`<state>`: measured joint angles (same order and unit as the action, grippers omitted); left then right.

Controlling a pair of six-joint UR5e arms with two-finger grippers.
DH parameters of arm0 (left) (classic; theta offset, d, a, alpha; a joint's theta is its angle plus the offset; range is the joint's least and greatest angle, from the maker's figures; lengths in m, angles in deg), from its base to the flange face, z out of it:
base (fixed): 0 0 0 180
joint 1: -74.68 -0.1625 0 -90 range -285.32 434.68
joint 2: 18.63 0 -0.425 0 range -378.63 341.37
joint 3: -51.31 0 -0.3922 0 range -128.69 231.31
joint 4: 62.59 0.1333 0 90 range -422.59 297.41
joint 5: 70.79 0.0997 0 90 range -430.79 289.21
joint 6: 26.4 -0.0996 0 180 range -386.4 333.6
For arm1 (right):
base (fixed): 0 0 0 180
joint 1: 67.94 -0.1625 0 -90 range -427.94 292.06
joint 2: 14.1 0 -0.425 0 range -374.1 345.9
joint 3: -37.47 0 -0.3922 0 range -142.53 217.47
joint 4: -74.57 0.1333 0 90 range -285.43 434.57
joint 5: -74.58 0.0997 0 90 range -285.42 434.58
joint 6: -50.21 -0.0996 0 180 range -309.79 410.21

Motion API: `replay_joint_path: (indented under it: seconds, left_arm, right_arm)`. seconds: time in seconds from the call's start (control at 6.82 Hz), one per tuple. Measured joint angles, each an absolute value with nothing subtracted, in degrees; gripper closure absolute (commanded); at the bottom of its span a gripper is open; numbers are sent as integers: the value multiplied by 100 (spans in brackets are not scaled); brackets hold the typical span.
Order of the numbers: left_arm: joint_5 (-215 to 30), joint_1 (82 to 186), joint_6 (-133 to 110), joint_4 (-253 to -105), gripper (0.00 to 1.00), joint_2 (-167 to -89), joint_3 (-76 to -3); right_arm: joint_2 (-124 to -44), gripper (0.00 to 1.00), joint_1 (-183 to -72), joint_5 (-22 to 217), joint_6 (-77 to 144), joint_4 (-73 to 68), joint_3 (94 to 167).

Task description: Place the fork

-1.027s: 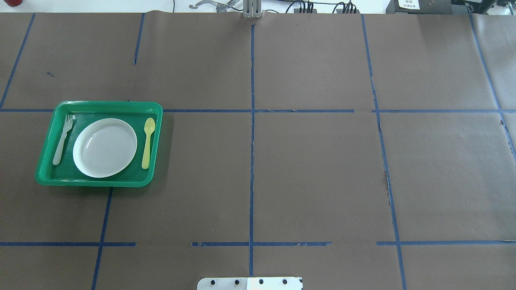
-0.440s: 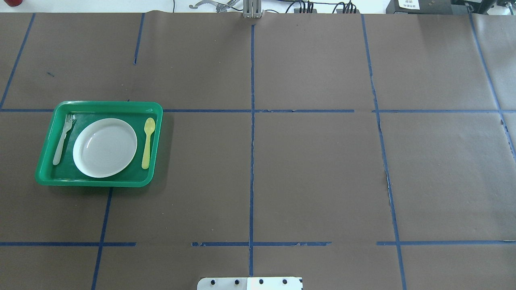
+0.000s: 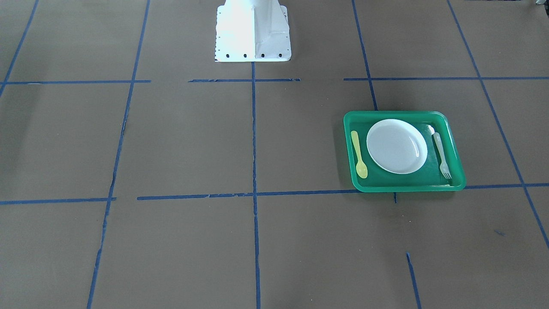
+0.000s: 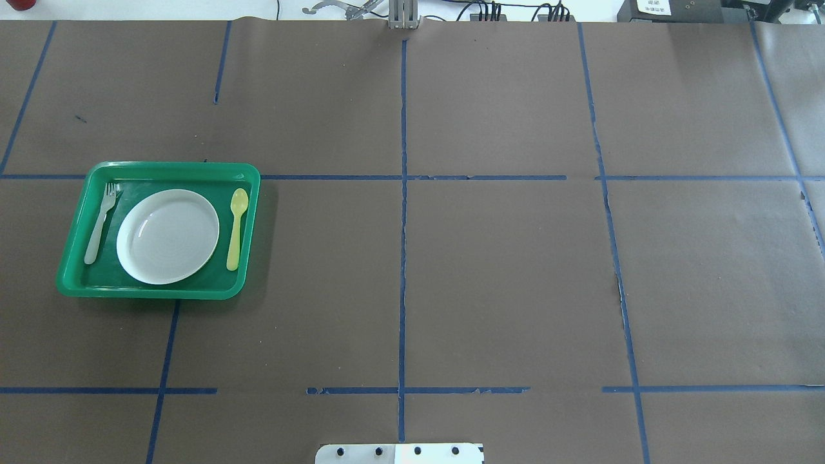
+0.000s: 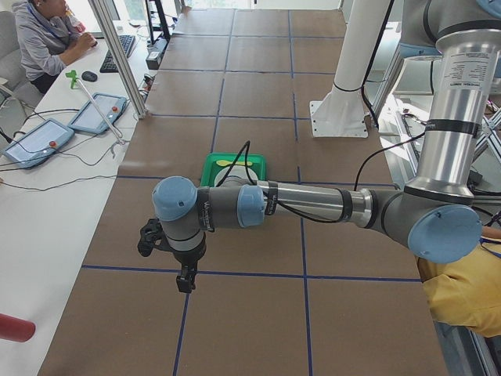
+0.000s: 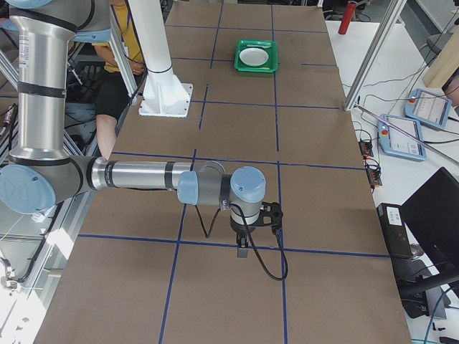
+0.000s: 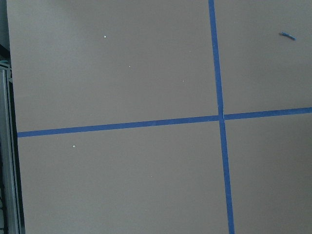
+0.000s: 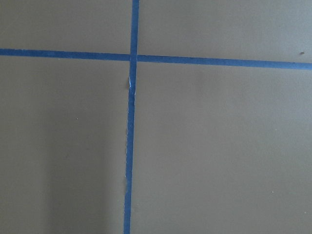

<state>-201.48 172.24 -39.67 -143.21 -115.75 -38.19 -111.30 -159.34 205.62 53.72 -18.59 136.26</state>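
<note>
The pale plastic fork (image 4: 100, 222) lies in the green tray (image 4: 161, 166), left of the white plate (image 4: 167, 236), tines pointing away from the robot. It also shows in the front-facing view (image 3: 441, 156), with the tray (image 3: 403, 187). Both grippers show only in the side views. The left gripper (image 5: 184, 278) hangs over bare table, well short of the tray (image 5: 210, 160). The right gripper (image 6: 242, 247) hangs over the table's right side, a long way from the tray (image 6: 256, 68). I cannot tell if either is open or shut. Both wrist views show mostly brown paper and blue tape.
A yellow spoon (image 4: 236, 229) lies in the tray, right of the plate. The robot's white base (image 3: 253, 38) stands at the table's near-middle edge. An operator (image 5: 47, 39) and tablets sit at a side desk beyond an aluminium post (image 5: 117, 55).
</note>
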Motion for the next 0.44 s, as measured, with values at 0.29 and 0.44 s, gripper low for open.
replay_joint_path:
  seconds: [0.29,0.44]
  left_arm:
    - [-20143,17224,-3975,-14299,0,-11557,-3951]
    - [-20141,17224,-3976,-14268,0,-11545,-4052]
  right_arm:
    - [-11130,0,-15934,20562,5369,-1859,13626]
    - [-11130,0,-15934,20562,5369,-1859,13626]
